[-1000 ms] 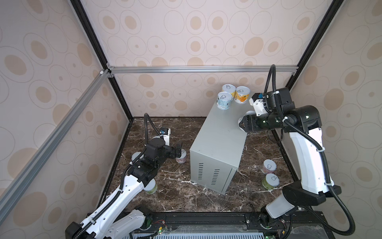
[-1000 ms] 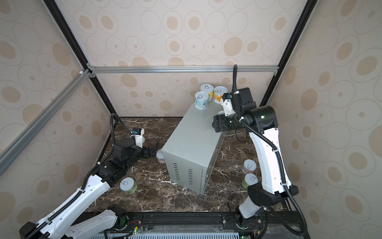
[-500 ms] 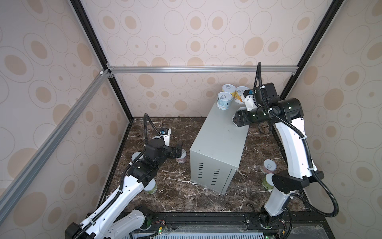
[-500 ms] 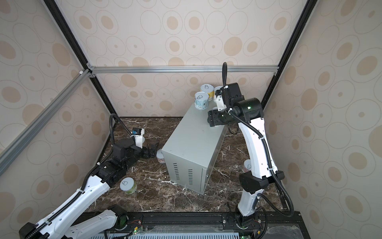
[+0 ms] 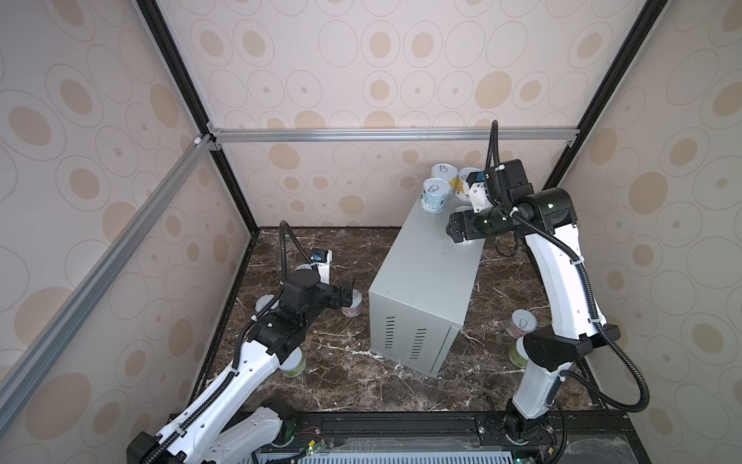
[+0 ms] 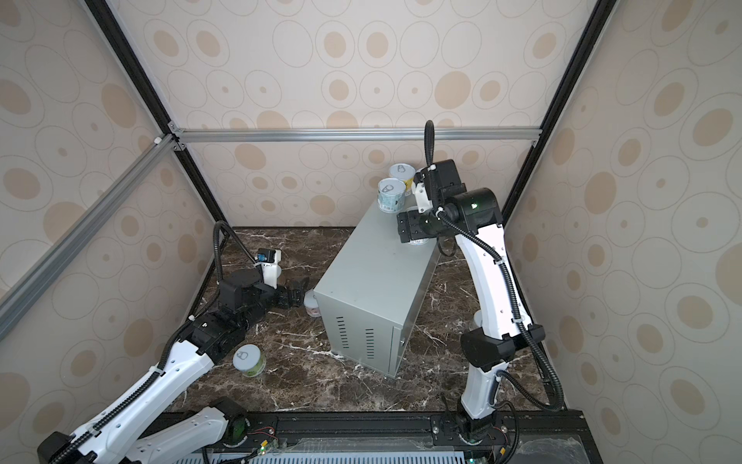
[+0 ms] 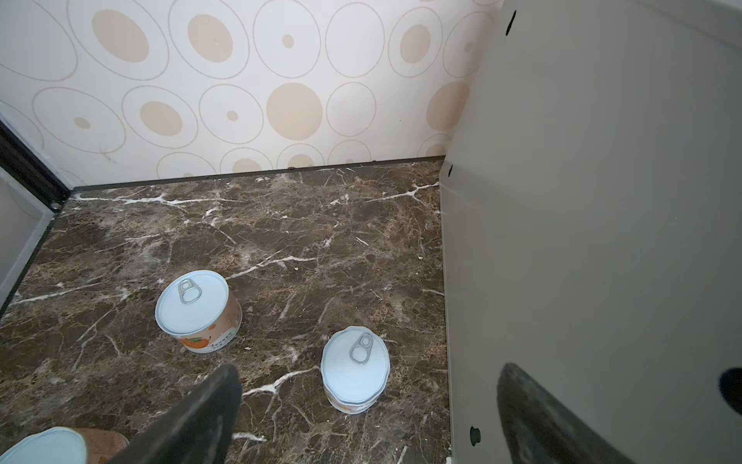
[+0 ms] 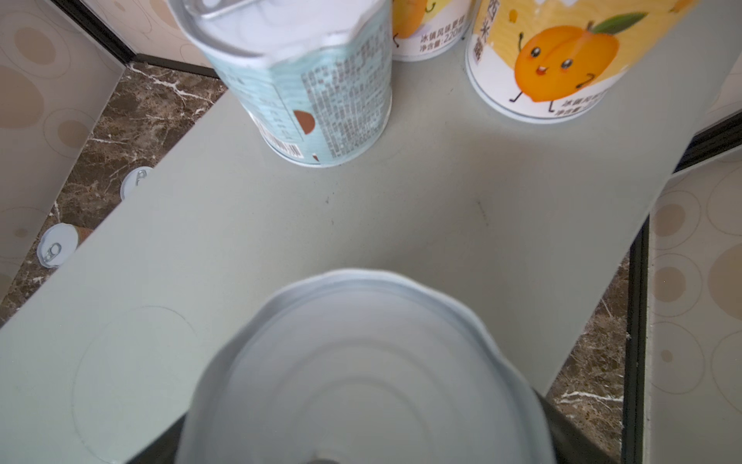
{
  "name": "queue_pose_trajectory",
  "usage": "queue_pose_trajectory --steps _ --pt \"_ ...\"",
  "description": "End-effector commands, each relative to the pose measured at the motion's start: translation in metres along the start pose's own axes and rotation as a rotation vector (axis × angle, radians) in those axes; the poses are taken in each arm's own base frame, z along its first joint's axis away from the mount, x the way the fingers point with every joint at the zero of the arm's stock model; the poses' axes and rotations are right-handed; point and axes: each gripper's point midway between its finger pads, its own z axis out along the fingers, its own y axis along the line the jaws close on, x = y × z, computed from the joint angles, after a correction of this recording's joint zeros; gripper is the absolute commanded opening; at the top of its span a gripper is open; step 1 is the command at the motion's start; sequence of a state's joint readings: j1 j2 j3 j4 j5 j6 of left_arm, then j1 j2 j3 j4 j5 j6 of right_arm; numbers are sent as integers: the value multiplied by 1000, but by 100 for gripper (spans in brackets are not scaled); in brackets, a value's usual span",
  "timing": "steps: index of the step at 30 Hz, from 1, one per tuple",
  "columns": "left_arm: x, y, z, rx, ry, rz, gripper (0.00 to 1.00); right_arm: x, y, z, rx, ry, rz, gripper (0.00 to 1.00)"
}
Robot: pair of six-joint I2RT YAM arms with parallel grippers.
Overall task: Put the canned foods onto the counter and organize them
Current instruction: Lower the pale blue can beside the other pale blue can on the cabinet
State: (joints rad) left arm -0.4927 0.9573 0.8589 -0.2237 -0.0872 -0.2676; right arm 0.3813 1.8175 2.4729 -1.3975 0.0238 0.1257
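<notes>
**Right arm in over the raised grey surface**

Since a second ago my right arm has swung in from the side edge of the raised grey surface (image 5: 421, 273). My right fingers (image 5: 453, 232) now sit over its far right corner, while my left arm has not shifted.

A silver-ended can (image 8: 361, 369) stands between my right fingers. In the right wrist view its ringed end fills the lower frame, and in both top views its base shows on the grey surface just under the fingers. The dark fingers flank it on both sides, but I cannot tell whether they pinch it or stand free of it.

Three more cans stand upright at the far end. The pale blue can (image 5: 435, 195) is nearest, with one yellow can (image 5: 444, 173) and a second yellow can (image 5: 465, 182) behind it.

My left fingers (image 5: 348, 296) are spread wide and hold nothing. They are high over the marble surface (image 5: 361, 385), beside the grey box's side wall. A pinkish can (image 7: 355, 369) stands just ahead of them, in line with the gap, and an orange-labelled can (image 7: 198, 309) stands further off. A green can (image 6: 249, 359) stands by my left elbow. On the other side, a pink can (image 5: 521, 323) stands on the marble near my right arm's base — beside it is another can, mostly hidden by the arm.
</notes>
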Motion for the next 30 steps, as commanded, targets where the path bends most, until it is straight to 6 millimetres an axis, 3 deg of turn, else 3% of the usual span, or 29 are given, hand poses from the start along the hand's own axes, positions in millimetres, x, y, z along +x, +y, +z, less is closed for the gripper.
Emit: queue_pose_trajectory --steps 1,6,13,30 --pt "-7 0 -4 6 -29 13 99 -8 3 -17 -3 -76 -8 95" --pt "-7 0 -3 7 -28 14 99 -14 5 -32 -12 -160 -1 96" --pt "-7 0 -4 9 -33 13 99 -5 2 -37 -7 -245 23 96" --pt "-5 -1 -2 12 -29 11 99 0 -7 -19 26 -295 106 74"
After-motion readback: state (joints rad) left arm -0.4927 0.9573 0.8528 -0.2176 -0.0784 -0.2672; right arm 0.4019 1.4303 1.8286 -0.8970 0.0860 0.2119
